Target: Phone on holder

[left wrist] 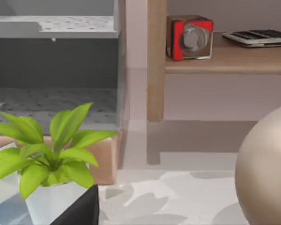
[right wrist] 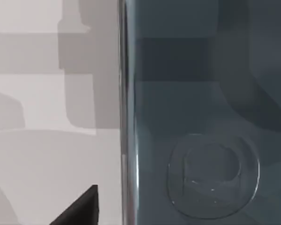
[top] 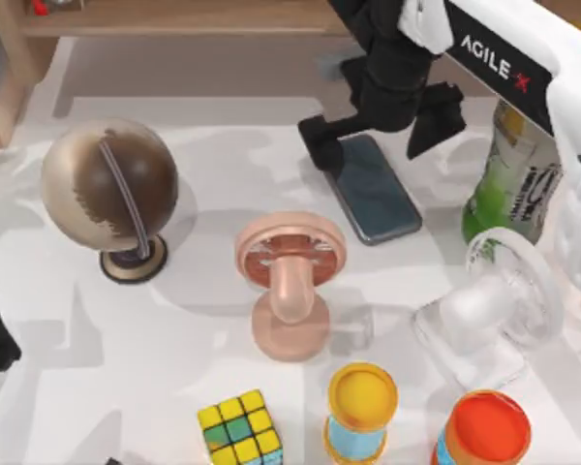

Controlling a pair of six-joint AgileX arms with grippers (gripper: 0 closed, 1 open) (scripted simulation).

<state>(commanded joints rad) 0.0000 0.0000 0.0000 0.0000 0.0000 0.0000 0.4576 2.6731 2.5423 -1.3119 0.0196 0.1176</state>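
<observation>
phone (top: 373, 191) | dark blue-grey, glossy | flat on table | behind pink holder (top: 290, 281)

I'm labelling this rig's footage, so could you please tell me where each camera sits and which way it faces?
Top view: above the table, looking down on the globe, pink holder and phone; the right tool is over the phone's far end, fingers spread.
Left wrist view: on the left arm, looking level at a plant, shelf and the globe's side; a dark tool tip shows.
Right wrist view: on the right arm, close over the phone; one dark fingertip shows.
Shared: top and right wrist both show the phone.
</observation>
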